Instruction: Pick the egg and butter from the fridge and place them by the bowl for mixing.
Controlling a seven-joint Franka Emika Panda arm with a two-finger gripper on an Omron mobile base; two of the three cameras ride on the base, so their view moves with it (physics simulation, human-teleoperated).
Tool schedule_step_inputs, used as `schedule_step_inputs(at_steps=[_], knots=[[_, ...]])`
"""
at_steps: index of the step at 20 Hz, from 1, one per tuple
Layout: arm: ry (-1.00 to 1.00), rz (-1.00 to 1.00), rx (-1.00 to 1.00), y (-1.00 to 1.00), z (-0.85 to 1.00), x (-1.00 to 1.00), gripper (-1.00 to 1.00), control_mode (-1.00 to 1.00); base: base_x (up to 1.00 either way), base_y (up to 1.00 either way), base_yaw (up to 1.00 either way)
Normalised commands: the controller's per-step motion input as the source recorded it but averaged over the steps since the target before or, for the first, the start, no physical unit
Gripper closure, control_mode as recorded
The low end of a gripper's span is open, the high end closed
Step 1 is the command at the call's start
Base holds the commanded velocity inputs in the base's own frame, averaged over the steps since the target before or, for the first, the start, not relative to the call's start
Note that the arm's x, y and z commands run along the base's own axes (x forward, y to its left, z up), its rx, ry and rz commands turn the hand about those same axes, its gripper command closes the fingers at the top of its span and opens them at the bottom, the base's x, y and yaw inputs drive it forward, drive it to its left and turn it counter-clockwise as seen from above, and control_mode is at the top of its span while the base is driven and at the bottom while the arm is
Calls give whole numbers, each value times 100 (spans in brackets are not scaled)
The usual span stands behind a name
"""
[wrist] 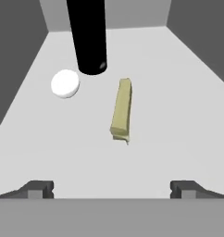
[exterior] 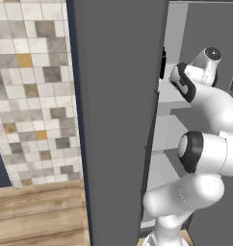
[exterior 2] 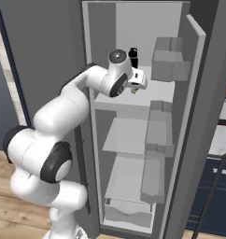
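The grey fridge stands open, and my arm reaches onto its upper shelf. In the hand view the pale yellow-green butter lies lengthwise on the shelf, straight ahead of my gripper. The white egg rests to its left, further back. My gripper is open, hanging above the shelf with nothing between its fingertips, short of the butter. In the right base view the gripper points down at the shelf. The bowl is out of view.
A tall black bottle stands just behind the egg and butter, also seen as the bottle from the base. Grey bins line the open right door. The left door stands close beside the arm. Lower shelves sit beneath.
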Motion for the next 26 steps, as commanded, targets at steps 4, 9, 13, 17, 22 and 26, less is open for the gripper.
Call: schedule_step_inputs(at_steps=[4, 9, 13, 17, 22, 26], knots=[[4, -1, 0, 0, -8, 41, -100, -100, 0, 0, 0], [6, -1, 0, -14, -16, 24, -100, -100, 0, 0, 0], [4, 0, 0, -16, -18, 23, -100, -100, 0, 0, 0], [0, 0, 0, -5, -14, 35, -100, -100, 0, 0, 0], [1, 0, 0, -5, -5, 44, -100, -100, 0, 0, 0], [1, 0, 0, -7, -2, 36, -100, -100, 0, 0, 0]])
